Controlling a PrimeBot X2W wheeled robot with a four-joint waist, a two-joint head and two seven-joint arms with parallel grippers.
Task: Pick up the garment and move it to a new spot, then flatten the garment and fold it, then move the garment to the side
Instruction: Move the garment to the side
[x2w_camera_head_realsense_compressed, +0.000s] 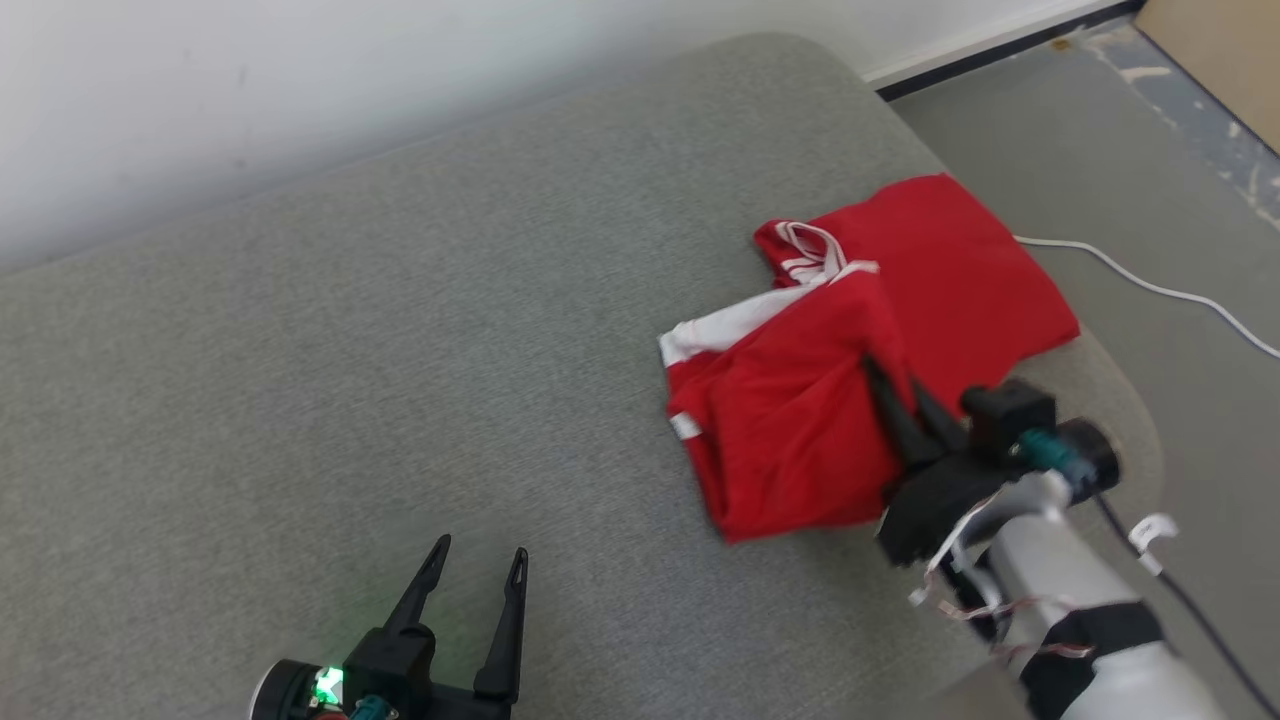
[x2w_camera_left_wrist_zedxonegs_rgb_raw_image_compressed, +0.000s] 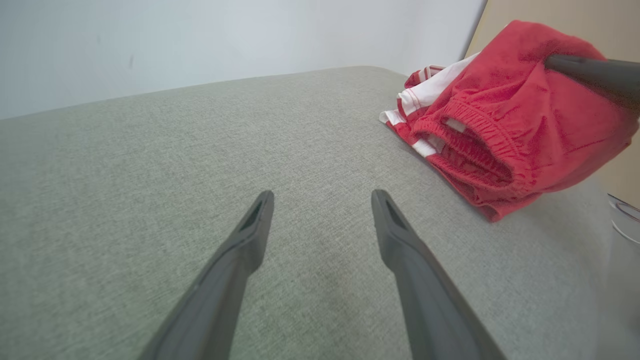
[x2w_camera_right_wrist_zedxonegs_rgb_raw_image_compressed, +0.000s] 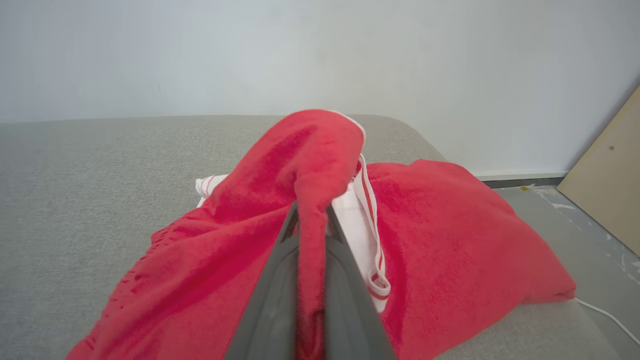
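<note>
The garment (x2w_camera_head_realsense_compressed: 800, 420) is a pair of red shorts with white side stripes, bunched at the right end of a grey cushion (x2w_camera_head_realsense_compressed: 350, 380). My right gripper (x2w_camera_head_realsense_compressed: 885, 385) is shut on a pinch of its red cloth and lifts that part off the cushion. In the right wrist view the garment (x2w_camera_right_wrist_zedxonegs_rgb_raw_image_compressed: 440, 250) is drawn up in a ridge between my fingers (x2w_camera_right_wrist_zedxonegs_rgb_raw_image_compressed: 272, 300). My left gripper (x2w_camera_head_realsense_compressed: 480, 560) stands open near the front edge, well left of the garment, with nothing between its fingers. The left wrist view shows the open left gripper (x2w_camera_left_wrist_zedxonegs_rgb_raw_image_compressed: 322, 197) over bare cushion and the garment (x2w_camera_left_wrist_zedxonegs_rgb_raw_image_compressed: 505, 130) at upper right.
The cushion's rounded right edge (x2w_camera_head_realsense_compressed: 1130, 400) lies just past the garment. A white cable (x2w_camera_head_realsense_compressed: 1150, 285) runs over the grey floor to the right. A white wall (x2w_camera_head_realsense_compressed: 300, 90) stands behind the cushion. A tan board (x2w_camera_right_wrist_zedxonegs_rgb_raw_image_compressed: 605, 195) leans at the far right.
</note>
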